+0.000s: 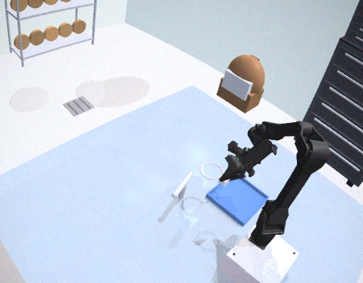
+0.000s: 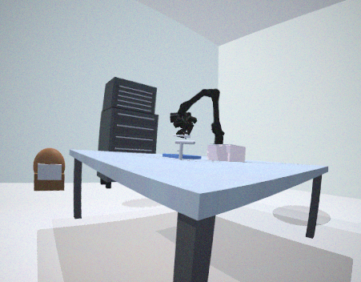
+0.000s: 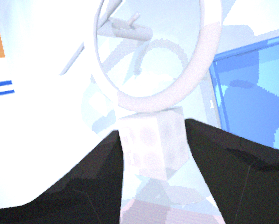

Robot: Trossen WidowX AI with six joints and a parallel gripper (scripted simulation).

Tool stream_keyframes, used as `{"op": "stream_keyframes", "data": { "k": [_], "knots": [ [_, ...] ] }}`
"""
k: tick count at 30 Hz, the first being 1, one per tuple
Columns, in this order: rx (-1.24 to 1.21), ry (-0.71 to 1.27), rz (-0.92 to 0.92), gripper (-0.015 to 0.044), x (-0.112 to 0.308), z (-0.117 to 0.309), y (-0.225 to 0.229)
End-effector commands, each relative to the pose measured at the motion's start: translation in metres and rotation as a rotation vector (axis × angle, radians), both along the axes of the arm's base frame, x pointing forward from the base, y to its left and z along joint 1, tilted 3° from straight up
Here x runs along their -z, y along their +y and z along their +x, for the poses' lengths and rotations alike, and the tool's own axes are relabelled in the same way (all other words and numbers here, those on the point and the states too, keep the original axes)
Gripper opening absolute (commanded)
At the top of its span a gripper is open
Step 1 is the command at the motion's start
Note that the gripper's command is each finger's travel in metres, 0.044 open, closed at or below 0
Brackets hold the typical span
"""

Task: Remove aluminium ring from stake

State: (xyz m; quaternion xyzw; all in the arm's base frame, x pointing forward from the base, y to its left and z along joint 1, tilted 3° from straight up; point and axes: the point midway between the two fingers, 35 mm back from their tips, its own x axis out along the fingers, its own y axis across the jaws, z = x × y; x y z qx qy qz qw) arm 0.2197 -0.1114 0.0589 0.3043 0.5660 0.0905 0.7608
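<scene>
While pincer (image 1: 223, 180) (image 2: 185, 135) (image 3: 153, 129) grips tab (image 1: 224, 182) (image 3: 153, 142), ring (image 1: 201, 170) (image 3: 211, 42) juts beyond its fingertips.

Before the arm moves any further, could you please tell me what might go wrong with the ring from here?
The gripper holds the ring only by its tab, so it could tilt or slip. The ring hangs out to one side of the fingers, so if released with the gripper centred over the blue tray, it might land on the rim and not lie flat.
</scene>
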Motion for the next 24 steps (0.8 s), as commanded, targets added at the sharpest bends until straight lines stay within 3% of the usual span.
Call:
{"op": "stream_keyframes", "data": {
  "k": [1,9,24],
  "knots": [
    [0.005,0.022,0.002,0.0,0.024,-0.031,-0.044],
    [-0.015,-0.015,0.045,0.0,0.066,-0.11,-0.099],
    [-0.015,-0.017,0.047,0.0,0.097,-0.114,-0.101]
  ]
}}
